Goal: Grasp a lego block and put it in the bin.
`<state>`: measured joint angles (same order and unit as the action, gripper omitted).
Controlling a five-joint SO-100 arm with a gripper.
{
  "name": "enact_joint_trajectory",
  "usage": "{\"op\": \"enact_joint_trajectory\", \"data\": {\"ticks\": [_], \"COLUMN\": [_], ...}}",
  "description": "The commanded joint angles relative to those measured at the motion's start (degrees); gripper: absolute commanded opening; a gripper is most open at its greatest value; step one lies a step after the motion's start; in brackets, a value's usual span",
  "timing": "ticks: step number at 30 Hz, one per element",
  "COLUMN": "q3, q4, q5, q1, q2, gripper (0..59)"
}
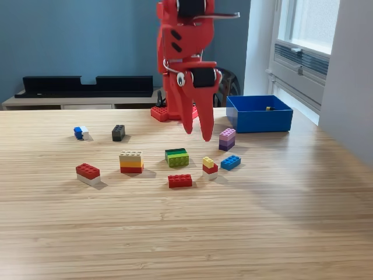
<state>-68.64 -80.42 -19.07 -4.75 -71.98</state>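
Pincer (198, 129) poised above the blocks – nothing gripped.
Its jaws are held slightly apart; 1 small piece is seen in the bin (259, 121), blocks remain on the tabletop (186, 233).

Single exterior view — low, near table (186, 233) edge (facing arm (186, 58)).

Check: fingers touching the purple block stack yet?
Apart. The exterior view shows the fingers ending left of the purple block stack, with bare table between them.

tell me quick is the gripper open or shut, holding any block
gripper: open a little, fingertips apart, holding nothing, hanging above the table between the green block and the purple block.
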Motion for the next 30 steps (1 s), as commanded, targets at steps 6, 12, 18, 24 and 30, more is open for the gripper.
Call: {"op": "enact_joint_trajectory", "data": {"ticks": [6, 12, 18, 24, 30], "q3": [6.68, 9.67, 11.95, 12.83, 13.80], "q4": [0.44, 0.44, 0.44, 0.44, 0.88], "q5": [0.09, 0.62, 1.14, 1.41, 1.85], "q1": [-3.60, -5.01, -5.54, -5.36, -5.36], "q2": [6.33, 8.35, 10.55, 13.54, 15.91], "gripper": [25.9, 26.0, 25.3, 23.8, 22.8]}}
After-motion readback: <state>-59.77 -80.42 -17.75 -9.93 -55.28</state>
